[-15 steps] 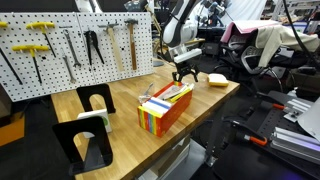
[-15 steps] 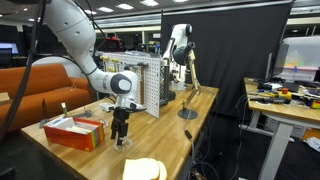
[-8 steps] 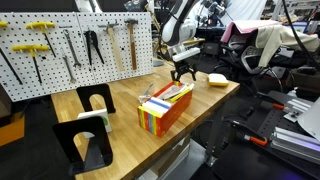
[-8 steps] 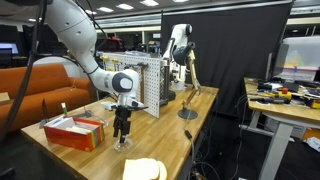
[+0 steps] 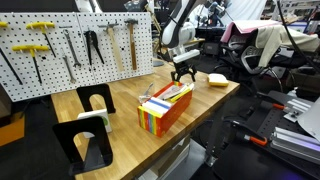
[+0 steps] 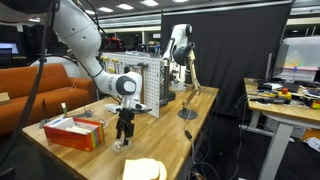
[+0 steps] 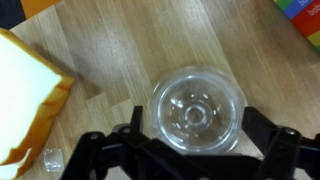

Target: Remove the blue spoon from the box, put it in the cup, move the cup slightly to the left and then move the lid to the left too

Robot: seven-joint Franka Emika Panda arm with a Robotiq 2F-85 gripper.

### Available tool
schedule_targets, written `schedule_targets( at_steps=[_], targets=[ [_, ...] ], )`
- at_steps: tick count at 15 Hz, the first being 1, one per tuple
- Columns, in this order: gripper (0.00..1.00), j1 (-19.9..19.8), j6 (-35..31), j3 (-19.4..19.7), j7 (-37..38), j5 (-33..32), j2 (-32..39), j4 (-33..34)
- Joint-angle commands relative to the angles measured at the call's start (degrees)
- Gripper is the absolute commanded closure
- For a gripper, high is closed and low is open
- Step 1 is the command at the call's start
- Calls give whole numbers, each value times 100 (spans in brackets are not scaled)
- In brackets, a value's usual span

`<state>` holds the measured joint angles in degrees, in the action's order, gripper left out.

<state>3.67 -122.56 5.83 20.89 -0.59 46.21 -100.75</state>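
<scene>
The box [image 5: 165, 108] with rainbow-striped sides and an orange-red top stands near the middle of the wooden table [image 5: 110, 125]; it is also in the exterior view from the table's end [image 6: 75, 131]. A clear cup [image 7: 196, 110] stands upright on the wood and looks empty from above. My gripper [image 7: 193, 118] is open, one black finger on each side of the cup, apart from its wall. In both exterior views the gripper [image 5: 182, 72] [image 6: 124, 132] hangs low just beyond the box's end. The pale yellow lid [image 7: 25, 95] [image 5: 216, 79] lies flat beside the cup. I cannot make out the blue spoon.
A pegboard [image 5: 70, 45] with hand tools stands behind the table. Two black stands [image 5: 88, 140] sit at the table's other end. A corner of the box [image 7: 305, 10] shows at the wrist view's edge. A small clear object [image 7: 50, 157] lies by the lid.
The arm's upper links have shifted a little in an exterior view. The gripper stays open around the cup, and the cup, box and lid have not moved.
</scene>
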Motion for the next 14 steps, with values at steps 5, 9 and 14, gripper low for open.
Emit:
schedule_targets(
  at_steps=[5,9,14],
  targets=[
    [1,-190,58,-77,-240,143,208,304],
    [0,-150,-13,-69,-276,83,133,187],
    [0,-85,-72,-102,-357,31,5,104]
  ],
)
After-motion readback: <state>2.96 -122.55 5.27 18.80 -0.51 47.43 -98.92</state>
